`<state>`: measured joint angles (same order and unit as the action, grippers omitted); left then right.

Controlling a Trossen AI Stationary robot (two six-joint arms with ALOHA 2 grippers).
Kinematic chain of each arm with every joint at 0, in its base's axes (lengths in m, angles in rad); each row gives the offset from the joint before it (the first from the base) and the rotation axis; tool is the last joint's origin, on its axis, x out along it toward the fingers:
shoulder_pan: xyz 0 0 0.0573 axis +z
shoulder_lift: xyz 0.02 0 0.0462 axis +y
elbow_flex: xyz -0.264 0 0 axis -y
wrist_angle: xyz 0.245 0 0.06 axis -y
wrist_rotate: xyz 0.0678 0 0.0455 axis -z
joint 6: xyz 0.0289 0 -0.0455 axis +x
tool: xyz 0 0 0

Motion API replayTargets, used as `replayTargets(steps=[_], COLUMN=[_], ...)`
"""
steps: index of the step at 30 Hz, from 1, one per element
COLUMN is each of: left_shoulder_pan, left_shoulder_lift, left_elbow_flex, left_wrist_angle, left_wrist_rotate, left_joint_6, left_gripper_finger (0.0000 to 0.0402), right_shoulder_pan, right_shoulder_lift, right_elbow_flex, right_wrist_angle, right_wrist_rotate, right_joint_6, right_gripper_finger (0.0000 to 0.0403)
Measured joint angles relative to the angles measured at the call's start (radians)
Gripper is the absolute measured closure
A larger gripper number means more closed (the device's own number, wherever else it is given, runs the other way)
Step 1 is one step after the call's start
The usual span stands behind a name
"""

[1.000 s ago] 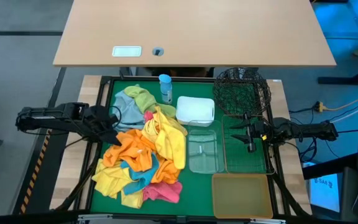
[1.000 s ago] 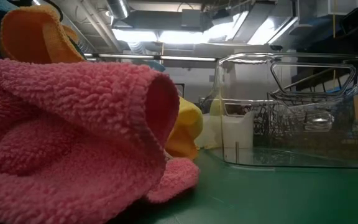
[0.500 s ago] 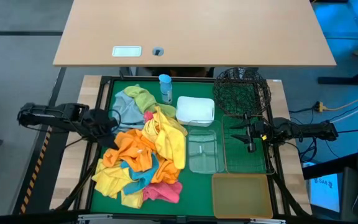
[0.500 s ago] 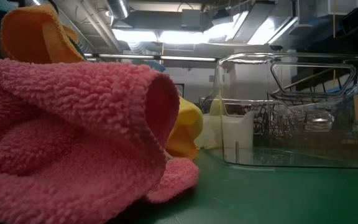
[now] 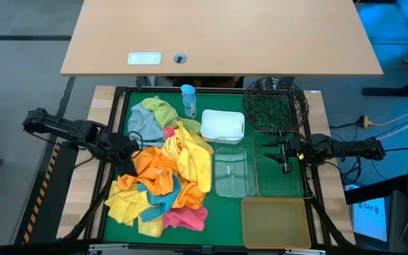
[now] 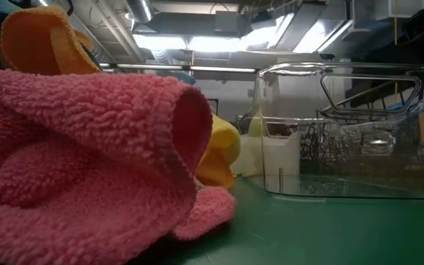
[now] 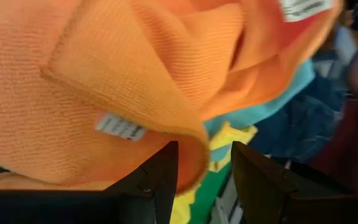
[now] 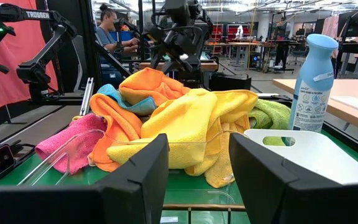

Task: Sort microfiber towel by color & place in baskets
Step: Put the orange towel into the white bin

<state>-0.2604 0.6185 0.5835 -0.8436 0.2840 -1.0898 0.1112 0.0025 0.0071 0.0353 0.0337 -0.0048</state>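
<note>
A pile of microfiber towels (image 5: 165,177) lies on the green mat: orange (image 5: 154,166), yellow (image 5: 197,159), pink (image 5: 186,216), teal (image 5: 158,205), green (image 5: 161,110) and grey-blue (image 5: 144,127). My left gripper (image 5: 129,150) is open at the pile's left side, slanting down just over the orange towel (image 7: 104,74), whose folded edge hangs close before the fingers. My right gripper (image 5: 283,152) is open and level over the rectangular wire basket (image 5: 282,177), with nothing between its fingers (image 8: 135,180).
Right of the pile stand a white tub (image 5: 222,125), a clear tub (image 5: 231,171), an amber tub (image 5: 275,221) and a black round mesh basket (image 5: 275,103). A blue-capped bottle (image 5: 188,99) stands at the far edge. A wooden desk (image 5: 222,35) lies beyond.
My left gripper has swung toward the orange towel, a little toward the table's near edge and slightly down, and its wrist has rolled. It has stayed open. The towels and my right arm have kept still.
</note>
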Motion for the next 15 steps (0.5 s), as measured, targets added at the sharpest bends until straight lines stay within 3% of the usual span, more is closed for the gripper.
replayTargets(steps=[8, 15], left_shoulder_pan=[-0.025, -0.025], left_shoulder_lift=[0.082, 0.088], left_elbow_flex=[0.0, 0.0], left_wrist_angle=[0.0, 0.103], left_wrist_rotate=[-0.112, -0.172], left_joint_6=[0.0, 0.038], left_gripper_finger=[0.0268, 0.0359], right_shoulder_pan=[0.0, 0.0], right_shoulder_lift=[0.0, 0.0], right_elbow_flex=[0.0, 0.0], right_wrist_angle=[0.0, 0.055], right_wrist_rotate=[0.0, 0.0], right_joint_6=[0.0, 0.0], right_gripper_finger=[0.0233, 0.0233])
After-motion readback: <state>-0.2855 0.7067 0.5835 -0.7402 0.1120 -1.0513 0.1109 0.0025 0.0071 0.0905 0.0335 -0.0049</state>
